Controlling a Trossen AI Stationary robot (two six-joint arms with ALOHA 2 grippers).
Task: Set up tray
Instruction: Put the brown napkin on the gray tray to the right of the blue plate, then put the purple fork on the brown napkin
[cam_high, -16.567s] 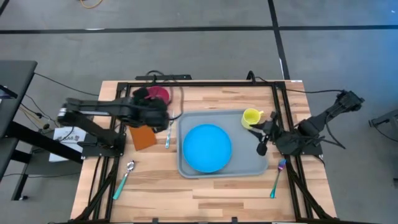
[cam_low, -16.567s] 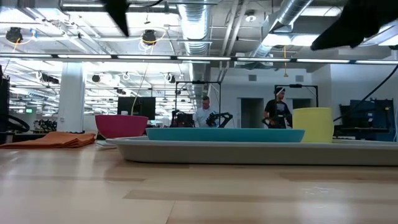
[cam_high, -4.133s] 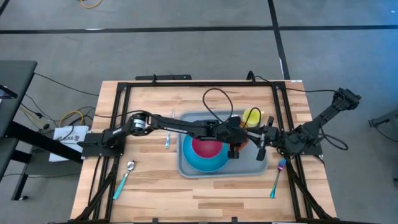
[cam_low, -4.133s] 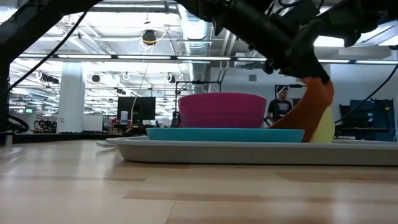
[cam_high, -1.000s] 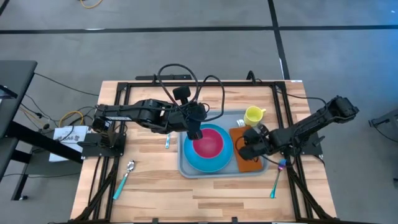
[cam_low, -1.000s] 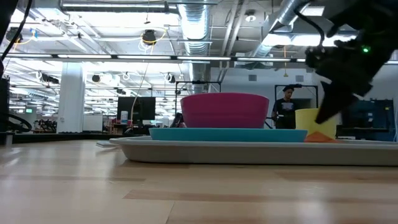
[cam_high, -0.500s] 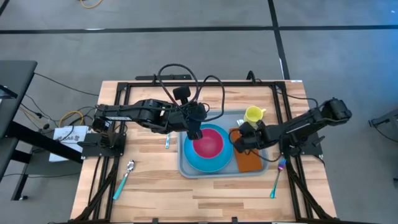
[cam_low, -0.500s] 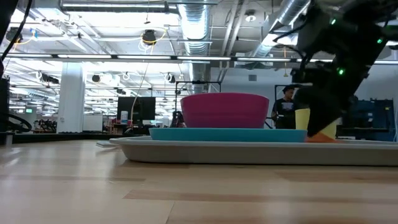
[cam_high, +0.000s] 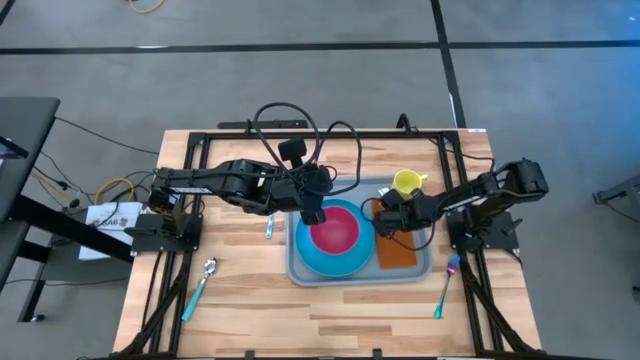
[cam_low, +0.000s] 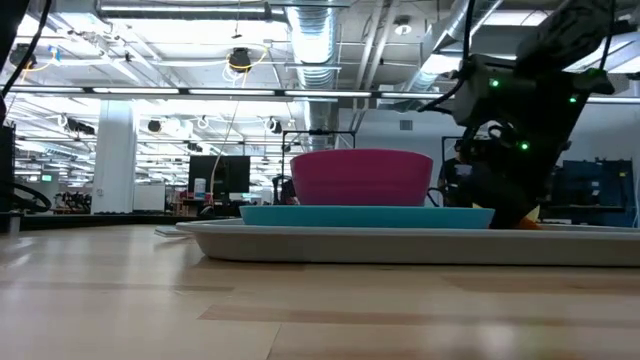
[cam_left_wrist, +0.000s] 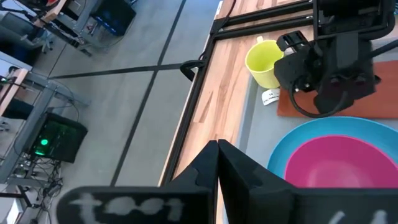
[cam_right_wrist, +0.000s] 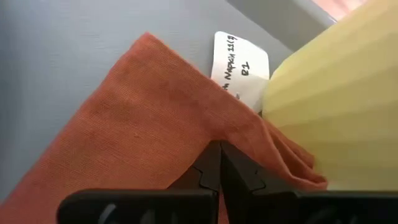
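Observation:
The grey-blue tray (cam_high: 420, 268) lies mid-table. It carries a blue plate (cam_high: 312, 258) with a pink bowl (cam_high: 336, 230) on it, an orange napkin (cam_high: 398, 253) lying flat to the right, and a yellow cup (cam_high: 406, 184) standing at the far right corner. My right gripper (cam_high: 383, 224) is shut, low over the napkin's far end beside the cup (cam_right_wrist: 336, 87). My left gripper (cam_high: 314, 213) is shut and empty, hovering over the bowl's left rim (cam_left_wrist: 292, 168). In the low view the right arm (cam_low: 505, 150) hides the cup. My right gripper (cam_right_wrist: 217, 149) comes from above, slanting down, with its shut fingertips on the napkin's far corner (cam_right_wrist: 186, 118), close to the white tag (cam_right_wrist: 242, 62) and the cup. Whether any cloth is pinched between them I cannot tell. The napkin lies on the tray, its corner bunched against the cup.
A teal-handled spoon (cam_high: 203, 278) lies on the wood near the left front. Another utensil (cam_high: 270, 224) lies just left of the tray, and a fork (cam_high: 446, 280) to its right. Black frame rails (cam_high: 190, 200) border the table on both sides.
My right gripper has moved along the napkin toward the table's far edge and leftward, from the napkin's middle to its far corner by the cup. In the low view it has come to stand in front of the cup. The napkin stays on the tray.

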